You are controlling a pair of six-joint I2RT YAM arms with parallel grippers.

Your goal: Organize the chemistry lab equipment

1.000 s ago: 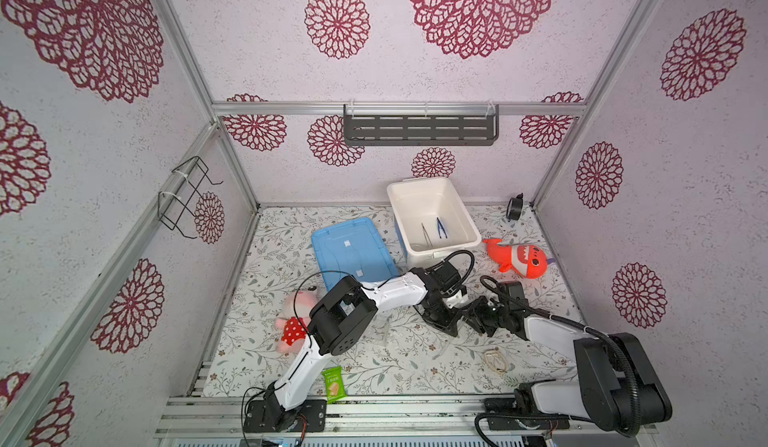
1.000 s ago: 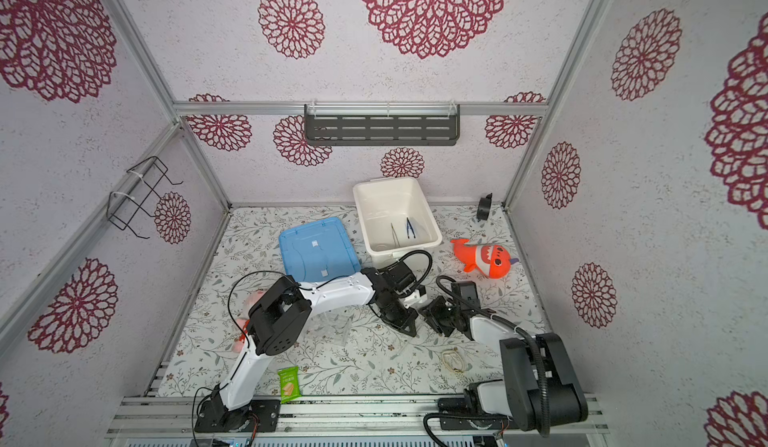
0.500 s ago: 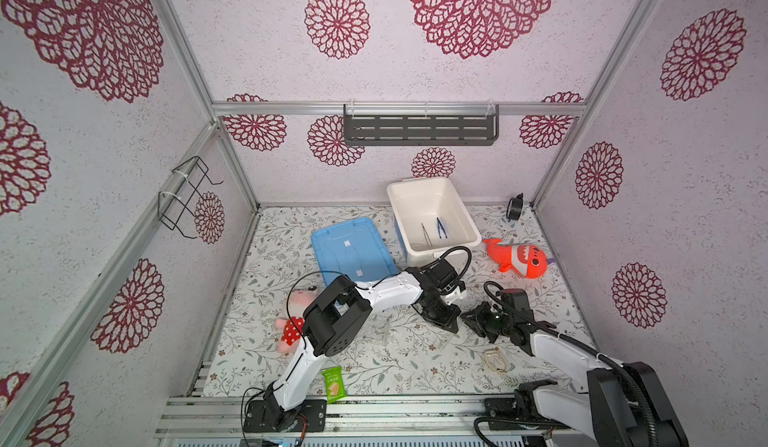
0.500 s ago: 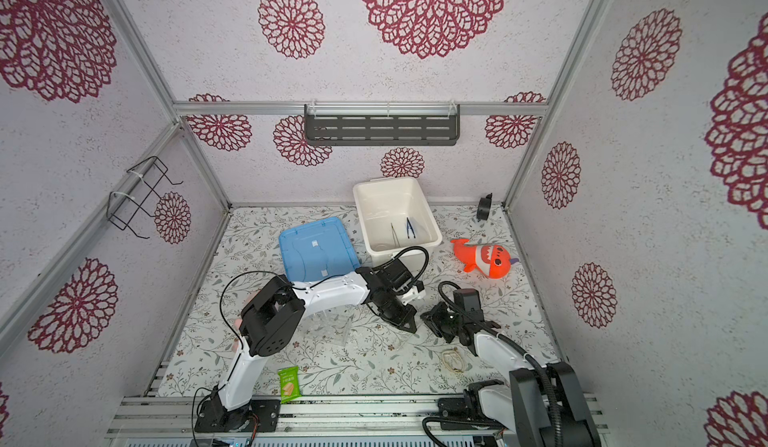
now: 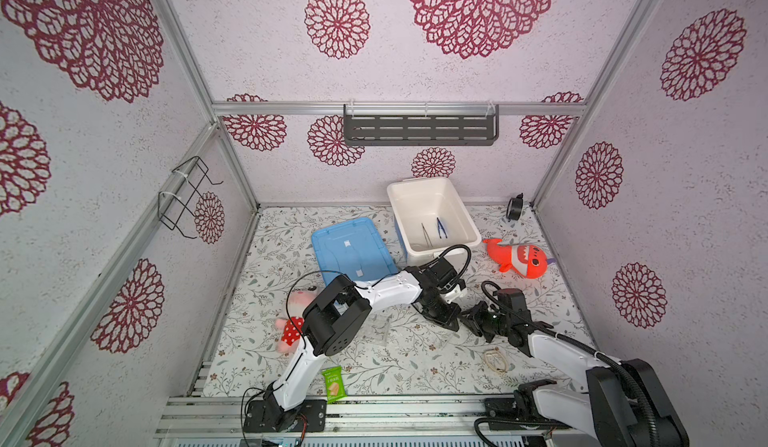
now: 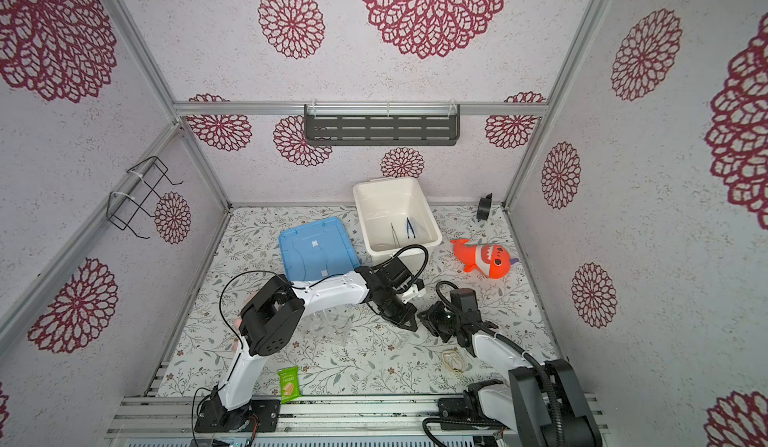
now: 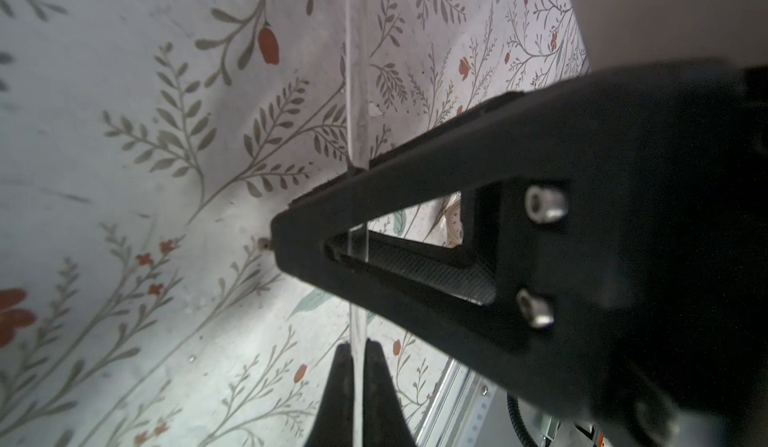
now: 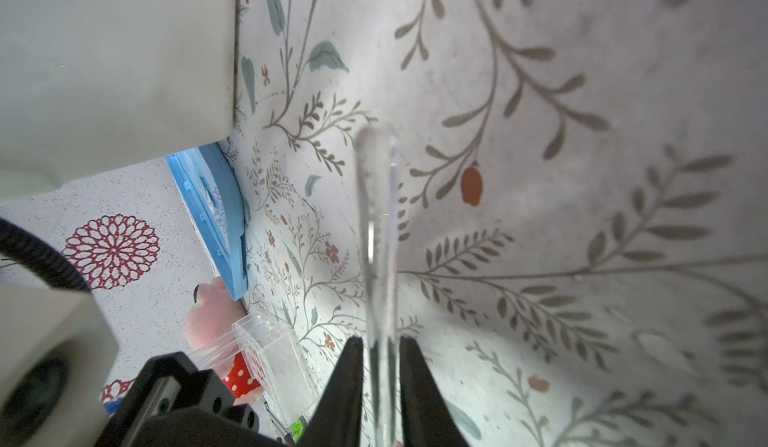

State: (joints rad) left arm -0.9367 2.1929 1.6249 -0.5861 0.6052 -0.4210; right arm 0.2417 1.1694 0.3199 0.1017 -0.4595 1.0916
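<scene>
The left gripper (image 7: 356, 351) is clamped on a thin clear rod (image 8: 376, 216) over the middle of the floral mat (image 5: 374, 361), in front of the white bin (image 5: 419, 199). The right gripper (image 8: 380, 347) meets it nearly tip to tip, its fingers close on both sides of that rod. Whether they pinch it, I cannot tell. 2 tools lie in the bin: metal tweezers (image 5: 426, 235) and dark blue tweezers (image 5: 441, 228).

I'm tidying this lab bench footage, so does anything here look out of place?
Yes, three non-lab items lie among the gear: an orange plush toy right of the white bin, a pink plush toy at the left, and a green snack packet at the front edge.
</scene>
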